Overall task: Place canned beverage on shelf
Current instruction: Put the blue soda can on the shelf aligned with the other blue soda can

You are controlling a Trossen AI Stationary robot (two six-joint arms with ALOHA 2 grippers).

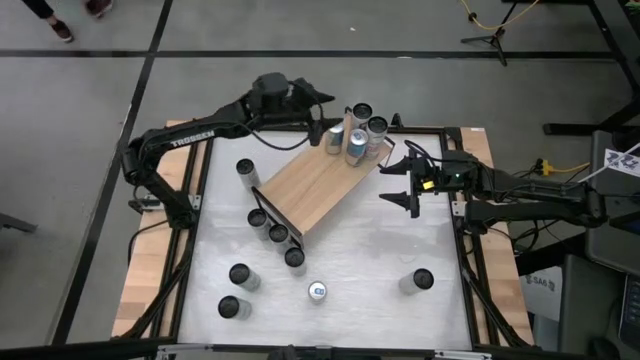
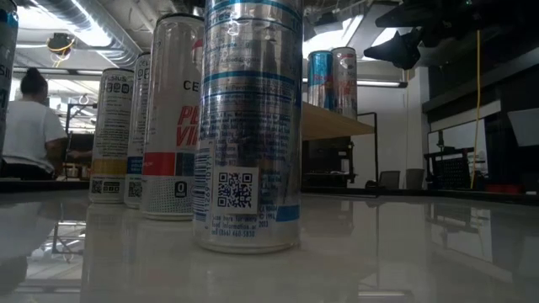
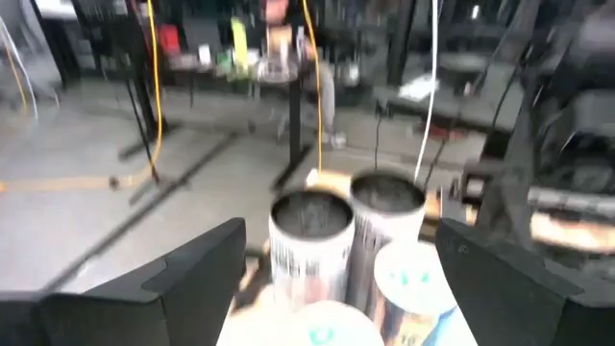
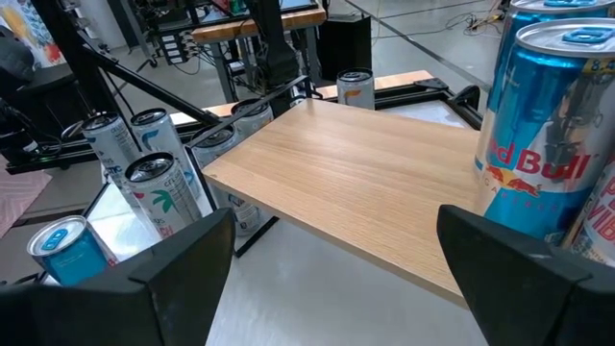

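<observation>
1. I am seeing the left gripper (image 1: pixel 322 110) hanging at the far end of the shelf (image 1: pixel 315 185), right over the group of cans (image 1: pixel 357 135) standing there; its fingers (image 3: pixel 192 274) are spreading wide with nothing between them.
2. I am watching the shelf lying diagonally across the white table (image 1: pixel 400 250), its wooden board bare except for that group of cans at the far end.
3. I am counting three cans in a row (image 1: pixel 275 232) standing on the table tight against the shelf's near end, and one more can (image 1: pixel 245 170) standing just beside the shelf's left edge.
4. I am noting four loose cans (image 1: pixel 318 291) sitting on the table well in front of the shelf.
5. I am seeing the right gripper (image 1: pixel 402 180) hovering just beside the shelf's right edge, near the cans on it, its jaws gaping wide and holding nothing.
</observation>
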